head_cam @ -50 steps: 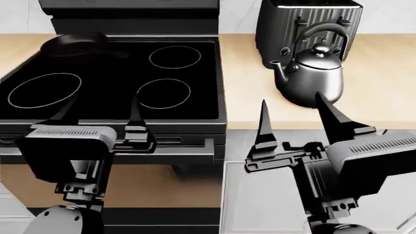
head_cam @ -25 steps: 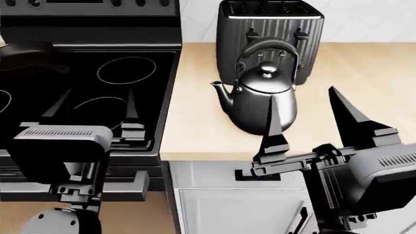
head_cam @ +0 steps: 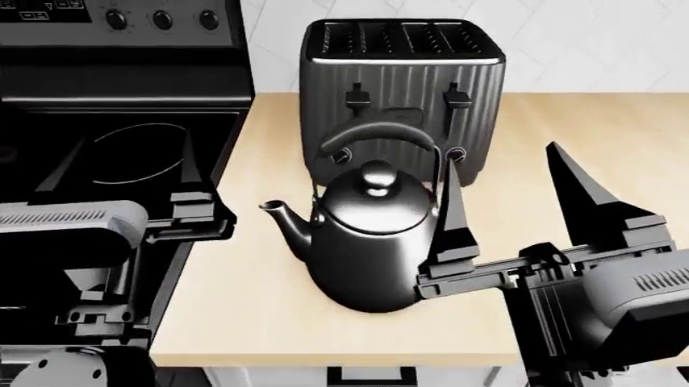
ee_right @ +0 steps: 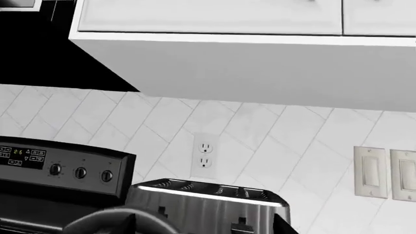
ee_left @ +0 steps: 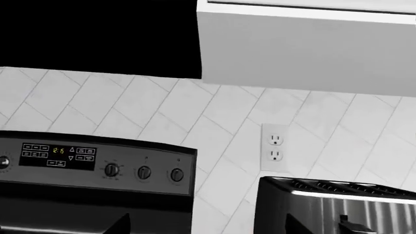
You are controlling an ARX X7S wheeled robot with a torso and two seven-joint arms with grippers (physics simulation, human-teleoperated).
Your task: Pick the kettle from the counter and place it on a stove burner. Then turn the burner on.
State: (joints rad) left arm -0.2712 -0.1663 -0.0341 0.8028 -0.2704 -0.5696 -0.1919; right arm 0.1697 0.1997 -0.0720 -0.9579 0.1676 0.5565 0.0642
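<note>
The dark-chrome kettle [head_cam: 366, 238] stands upright on the beige counter [head_cam: 253, 302], spout toward the stove, right in front of the toaster. My right gripper [head_cam: 504, 173] is open just to the kettle's right. Its inner finger [head_cam: 453, 218] overlaps the kettle's side in the head view, and nothing is held. In the right wrist view only the kettle's arched handle [ee_right: 97, 220] shows, at the frame edge near the right gripper [ee_right: 202, 226]. My left gripper [head_cam: 127, 161] is open above the black cooktop, over a white-ringed stove burner [head_cam: 135, 153]. The left gripper [ee_left: 206, 226] faces the backsplash.
A ribbed black toaster [head_cam: 402, 89] stands behind the kettle, against the tiled wall. The stove's back panel carries several knobs [head_cam: 161, 18] and a display [ee_left: 58, 155]. Wall outlet [ee_right: 204, 155] and light switches [ee_right: 370, 171] sit above the counter, white cabinets overhead.
The head view has shifted right and closer: the kettle and toaster now sit central and larger, and the stove has slid to the left edge. Both grippers stay open, and the right one is now beside the kettle.
</note>
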